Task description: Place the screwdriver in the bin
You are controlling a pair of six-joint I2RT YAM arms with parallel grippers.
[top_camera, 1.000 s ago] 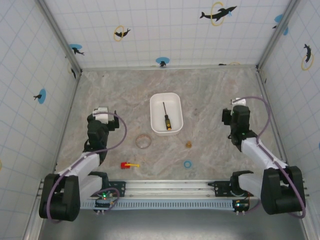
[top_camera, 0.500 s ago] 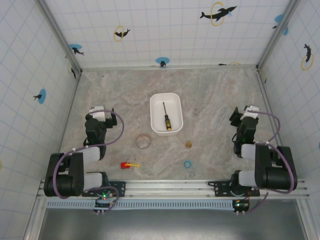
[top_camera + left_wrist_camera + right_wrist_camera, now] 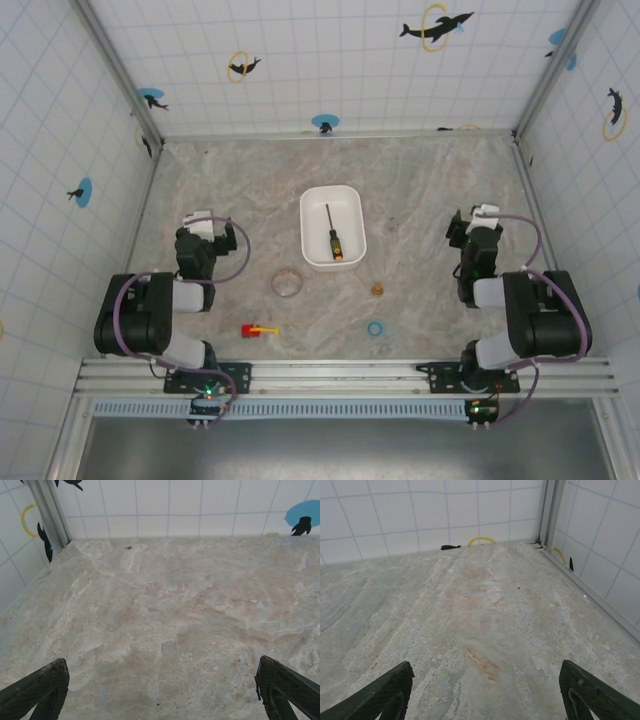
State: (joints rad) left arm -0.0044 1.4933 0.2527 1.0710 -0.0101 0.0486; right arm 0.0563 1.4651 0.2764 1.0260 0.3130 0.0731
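The screwdriver [image 3: 333, 238], thin dark shaft with an orange-yellow and black handle, lies inside the white bin [image 3: 310, 232] at the table's middle. My left gripper [image 3: 203, 228] is folded back at the left side, far from the bin, and stands open with nothing between its fingertips [image 3: 40, 687]. My right gripper [image 3: 478, 226] is folded back at the right side, also open and empty, with its fingertips [image 3: 382, 690] wide apart over bare table.
A clear round ring [image 3: 287, 282] lies left of the bin's near end. A small red-and-yellow toy piece [image 3: 257, 329], a blue ring [image 3: 375, 328] and a small tan object [image 3: 377, 289] lie nearer the front. Tiled walls enclose the table.
Both arms have shifted at their elbows, the left gripper staying nearly in place at the left, the right gripper at the right. The screwdriver has stayed in the bin.
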